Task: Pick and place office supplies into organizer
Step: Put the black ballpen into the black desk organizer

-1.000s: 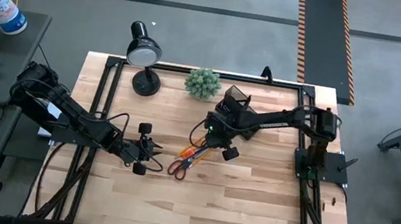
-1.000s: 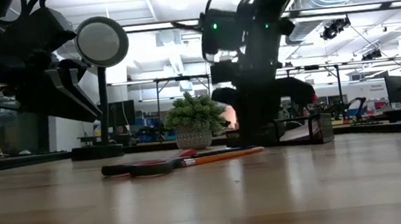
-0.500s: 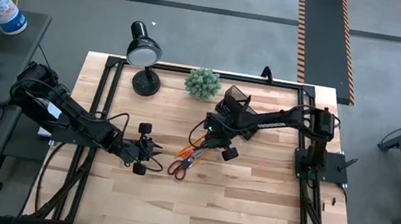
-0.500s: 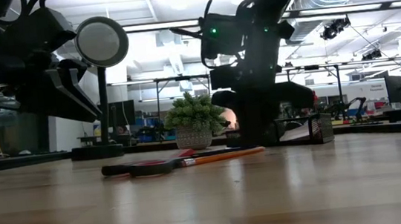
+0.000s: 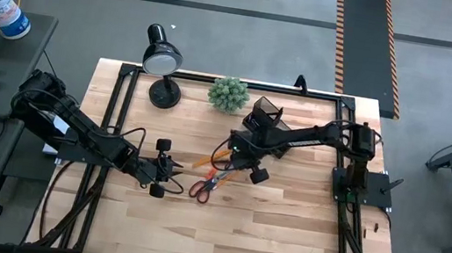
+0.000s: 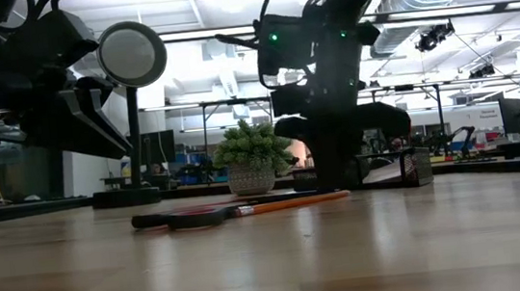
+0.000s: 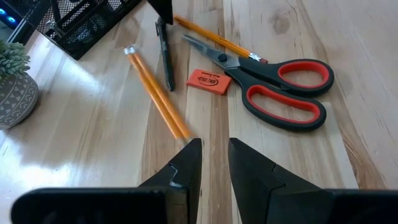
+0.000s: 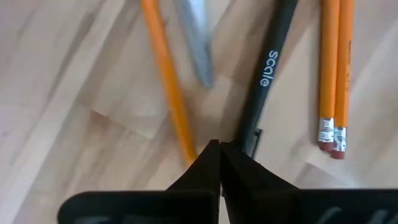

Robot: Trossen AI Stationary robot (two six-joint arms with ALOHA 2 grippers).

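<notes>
The supplies lie together on the table: black-and-red-handled scissors [image 7: 273,81], a small orange eraser [image 7: 208,79], a pair of orange pencils [image 7: 155,93], a black pen [image 7: 165,56] and a single orange pencil [image 7: 214,38]. My right gripper [image 8: 219,149] is shut and points down among them, between the single pencil [image 8: 168,87] and the pen [image 8: 267,74]. My left gripper [image 7: 214,162] is open with a narrow gap. It hovers low, left of the pile, and touches nothing. The black mesh organizer [image 5: 265,112] stands beyond the pile. My right gripper comes from above with shut fingers. The outer side of one fingertip [image 8: 202,158] meets the end of the single orange pencil [image 8: 186,146], which lies flat on the table. The pen's clip end [image 8: 255,134] runs under the other finger; whether either is pinched, I cannot tell.
A green plant ball [image 5: 229,94] in a pot and a black desk lamp [image 5: 163,60] stand along the far edge, left of the organizer. Bare wood lies toward the near edge and the right side of the table [image 5: 282,232].
My right gripper has come down a little and closed shut. The single orange pencil beside it has slid along the table, and one end now sticks out farther from the pile. The left arm has kept still.
</notes>
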